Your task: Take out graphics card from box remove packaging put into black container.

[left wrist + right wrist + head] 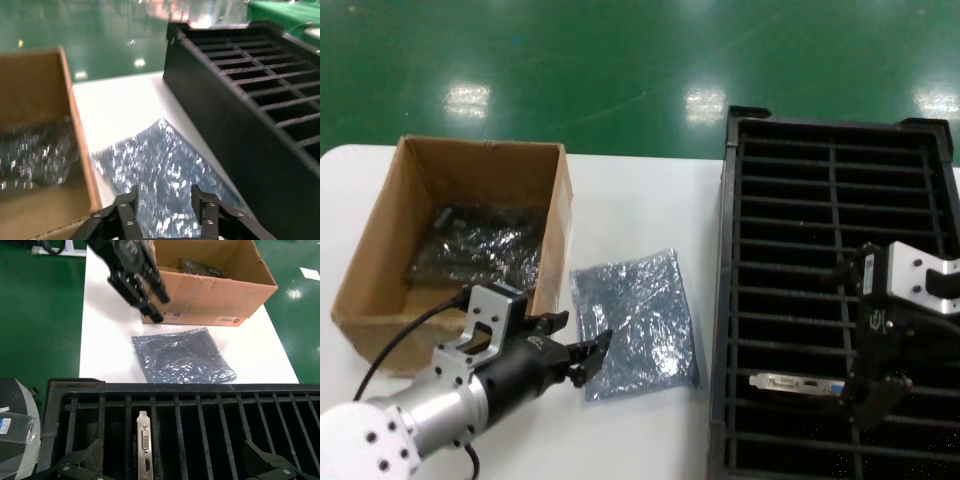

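Small dark graphics card with silver bracket (pixel 798 385) sits slotted in the large black slotted plastic tray (pixel 732 300), lower right of the head view. Right gripper (pixel 175 467) hangs over it, fingers wide open, empty. Left gripper (pixel 582 352), fingers parted, empty, hovers at the crinkly grey-blue plastic bag (pixel 635 320) on the white surface (pixel 640 200), beside the brown cardboard box (pixel 380 230). Risk: the right gripper clips the bracket on lift-off and tilts the card.

The box (pixel 460 240) sits at the table's (pixel 640 200) left, more bags (pixel 480 250) inside. The packaging (pixel 635 320) lies flat between it and the black container (pixel 840 300) on the right, where the graphics card (pixel 798 384) stands in 1 near slot.
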Robot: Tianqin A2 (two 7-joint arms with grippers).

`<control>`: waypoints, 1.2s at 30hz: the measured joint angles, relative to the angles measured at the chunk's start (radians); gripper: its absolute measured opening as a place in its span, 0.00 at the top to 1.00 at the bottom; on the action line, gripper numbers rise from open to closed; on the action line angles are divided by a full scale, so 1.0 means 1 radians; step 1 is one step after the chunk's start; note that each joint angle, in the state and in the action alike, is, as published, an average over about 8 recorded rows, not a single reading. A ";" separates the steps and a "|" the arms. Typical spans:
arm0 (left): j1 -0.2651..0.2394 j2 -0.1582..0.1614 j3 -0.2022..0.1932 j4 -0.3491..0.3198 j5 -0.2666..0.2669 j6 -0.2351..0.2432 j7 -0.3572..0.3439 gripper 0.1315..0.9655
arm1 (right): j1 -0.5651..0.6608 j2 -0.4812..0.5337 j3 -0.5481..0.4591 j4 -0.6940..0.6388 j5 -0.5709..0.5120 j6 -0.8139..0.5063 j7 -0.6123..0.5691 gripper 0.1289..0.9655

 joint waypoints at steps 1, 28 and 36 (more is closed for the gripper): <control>0.004 -0.008 0.002 -0.022 -0.011 0.008 0.005 0.77 | 0.000 0.000 0.000 0.000 0.000 0.000 0.000 0.00; 0.124 -0.215 0.073 -0.345 -0.288 -0.303 0.468 0.13 | -0.061 -0.024 0.028 -0.007 0.049 0.102 -0.040 0.00; 0.144 -0.216 0.088 -0.299 -0.383 -0.380 0.505 0.03 | -0.150 -0.059 0.068 -0.018 0.120 0.252 -0.099 0.00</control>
